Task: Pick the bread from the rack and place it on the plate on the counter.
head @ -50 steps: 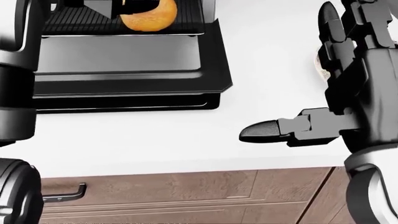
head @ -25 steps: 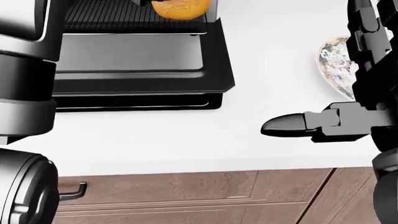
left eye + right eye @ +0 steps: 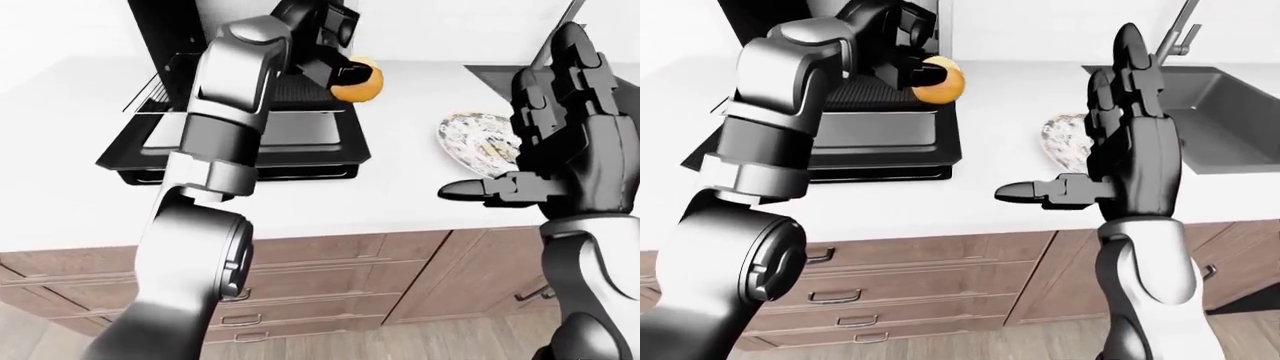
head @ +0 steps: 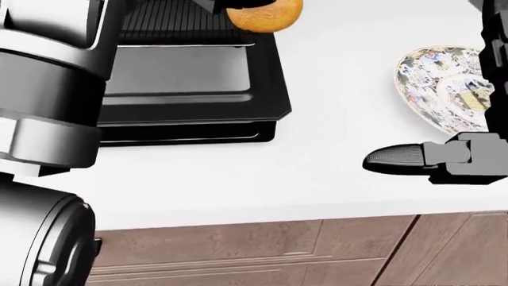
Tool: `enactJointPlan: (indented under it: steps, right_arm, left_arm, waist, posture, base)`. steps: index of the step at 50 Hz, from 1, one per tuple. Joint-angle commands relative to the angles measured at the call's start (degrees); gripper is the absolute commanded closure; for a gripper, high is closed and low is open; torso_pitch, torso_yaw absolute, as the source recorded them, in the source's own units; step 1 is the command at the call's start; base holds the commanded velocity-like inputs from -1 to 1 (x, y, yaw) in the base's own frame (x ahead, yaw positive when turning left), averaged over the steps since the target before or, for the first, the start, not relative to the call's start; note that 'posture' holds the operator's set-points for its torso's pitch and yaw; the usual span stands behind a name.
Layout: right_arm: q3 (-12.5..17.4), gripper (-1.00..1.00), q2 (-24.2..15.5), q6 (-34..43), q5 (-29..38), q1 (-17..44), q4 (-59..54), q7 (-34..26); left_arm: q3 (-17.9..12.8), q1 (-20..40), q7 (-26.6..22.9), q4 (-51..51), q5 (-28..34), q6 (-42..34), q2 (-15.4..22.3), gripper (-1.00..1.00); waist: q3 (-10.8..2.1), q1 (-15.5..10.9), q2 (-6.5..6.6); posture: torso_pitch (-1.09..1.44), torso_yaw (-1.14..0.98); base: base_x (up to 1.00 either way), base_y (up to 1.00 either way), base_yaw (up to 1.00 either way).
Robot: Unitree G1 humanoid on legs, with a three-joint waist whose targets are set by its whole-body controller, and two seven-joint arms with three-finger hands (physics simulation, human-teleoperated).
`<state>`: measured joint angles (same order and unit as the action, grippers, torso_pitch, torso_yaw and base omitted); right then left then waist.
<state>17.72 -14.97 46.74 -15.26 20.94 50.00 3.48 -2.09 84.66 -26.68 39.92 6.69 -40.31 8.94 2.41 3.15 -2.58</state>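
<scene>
The bread (image 3: 362,84) is a round orange roll, held at the right edge of the dark oven rack (image 4: 178,24). My left hand (image 3: 338,69) reaches in from the left and is shut on the bread, black fingers (image 3: 912,72) wrapping its left side. The patterned plate (image 4: 441,83) lies on the white counter, to the right of the oven. My right hand (image 3: 535,127) stands open beside the plate, fingers upright and thumb (image 4: 397,158) pointing left, holding nothing. It hides the plate's right part.
The black oven's open door (image 4: 183,77) lies flat on the white counter (image 4: 317,179). A steel sink (image 3: 1230,112) with a faucet (image 3: 1185,30) sits at the right. Wooden drawers (image 3: 330,255) run below the counter edge.
The bread has moved right with my left hand, from over the rack to its right edge. My right hand has shifted right, uncovering the plate.
</scene>
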Motion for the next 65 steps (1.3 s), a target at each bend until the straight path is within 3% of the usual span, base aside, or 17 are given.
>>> enactJointPlan:
  steps: [1,30,45,47,65]
  right_arm:
    - [0.4,-1.0,-0.6,-1.4,-0.2,1.4,1.5,0.4]
    - [1.2,-1.0,-0.5,-3.1,-1.3,-0.8,1.8,0.6]
    - [1.1,-1.0,-0.5,-3.5,-1.4,-0.9,1.5,0.7]
    - [-0.9,-1.0,-0.4,-3.9,-0.1,0.0,0.2,1.1]
    - [-0.8,-1.0,0.5,-4.5,1.0,-1.0,0.5,0.2]
  left_arm:
    - [-0.3,2.7,0.4,-1.3,-0.6,2.4,0.2,1.0]
    - [0.1,6.9,2.1,8.3,-2.3,9.3,-2.8,1.0]
    - [0.1,6.9,2.1,8.4,-2.3,9.3,-2.7,1.0]
    - [-0.1,5.8,2.1,8.3,-2.0,10.1,-1.9,1.0]
    - [-0.4,5.8,3.3,9.2,-2.4,11.2,-1.4,1.0]
  waist:
    - [-1.57,0.2,-0.2]
    - [-2.19,8.7,-0.78]
    - [-2.93,14.7,-1.65]
    - [-2.95,15.5,-1.73]
    - [-3.93,21.5,-2.03]
  posture:
    - [0.0,-0.14]
    - [0.0,-0.29]
    - [0.0,-0.36]
    - [0.0,-0.37]
    - [0.0,-0.46]
  base:
    - [0.0,0.0,0.0]
    - [0.0,0.0,0.0]
    - [0.0,0.0,0.0]
    - [0.0,0.0,0.0]
    - [0.0,0.0,0.0]
